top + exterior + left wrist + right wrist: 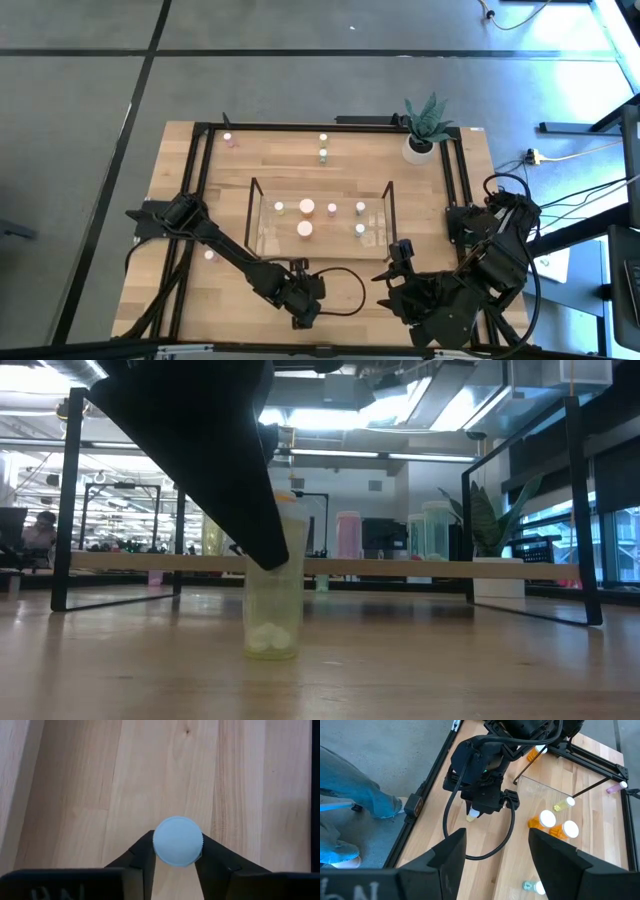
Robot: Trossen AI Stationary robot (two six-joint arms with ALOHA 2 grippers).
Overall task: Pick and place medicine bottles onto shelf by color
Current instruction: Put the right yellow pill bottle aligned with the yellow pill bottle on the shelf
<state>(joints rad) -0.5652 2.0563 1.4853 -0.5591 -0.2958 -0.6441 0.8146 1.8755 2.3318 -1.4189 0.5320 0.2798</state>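
A pale yellow-green medicine bottle (272,610) with a white cap (177,841) stands on the wood near the table's front edge. My left gripper (177,851) is shut on it, reaching steeply down; the right wrist view shows it over the bottle (474,815). The clear shelf (255,215) sits mid-table and holds several bottles, among them orange ones (307,207). Loose bottles stand at the far side: a pink one (231,140) and a green one (323,154). My right gripper (495,842) hangs open, raised above the front right. My left gripper pinches the bottle's body by its round side (198,849) between its two fingers (145,855). The fingers come slanting steeply down from the table's left. The bottle stands upright with its base (272,652) on the table.
A potted plant (422,135) stands at the far right corner. A black metal frame (200,180) borders the table's sides. A black cable (350,290) loops above the wood beside my left gripper. A person's legs (350,805) show beyond the table's edge.
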